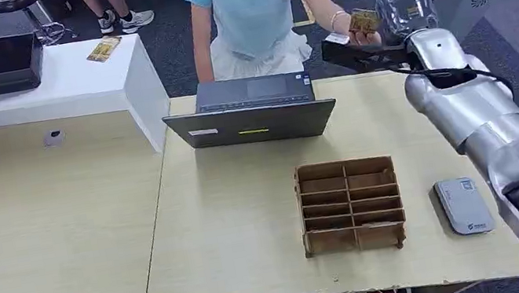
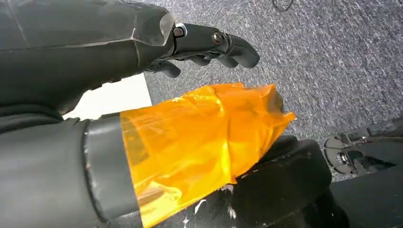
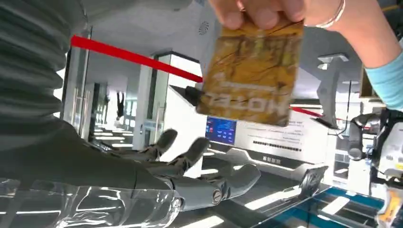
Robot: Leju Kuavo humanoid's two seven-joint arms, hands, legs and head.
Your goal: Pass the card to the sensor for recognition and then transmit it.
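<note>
Risk at this stage centres on the handover, and I list the elements from largest to smallest. Table point(image 1: 253, 219): the light wooden top carries an open laptop point(image 1: 251, 112), a brown divided tray point(image 1: 350, 205) and, just beside the tray toward my right arm, a small grey card reader point(image 1: 463, 205), which I judge to be the sensor. Person point(image 1: 249, 5): stands behind the laptop in a pale apron and holds the card out past the far table edge. My right hand point(image 1: 402, 7): raised beyond that edge, spread with the fingers point(image 3: 204, 161) apart and nothing in it. My left hand point(image 2: 204, 47): hangs over the carpet with its fingers curled in on nothing; orange film wraps a part beside it. Card point(image 3: 252, 71): a golden-brown hotel key card, pinched at one edge by the person's hand point(image 3: 266, 9), close to my right fingers but, as far as the right wrist view shows, not touching them. Failure modes, in my judgement: closing before the card lies between thumb and fingers would grasp air; closing on one corner alone could let the thin card pivot or slip once released and drop past the table edge to the floor; a grip covering the card's face could hamper reading at the sensor, which lies well apart from here.
</note>
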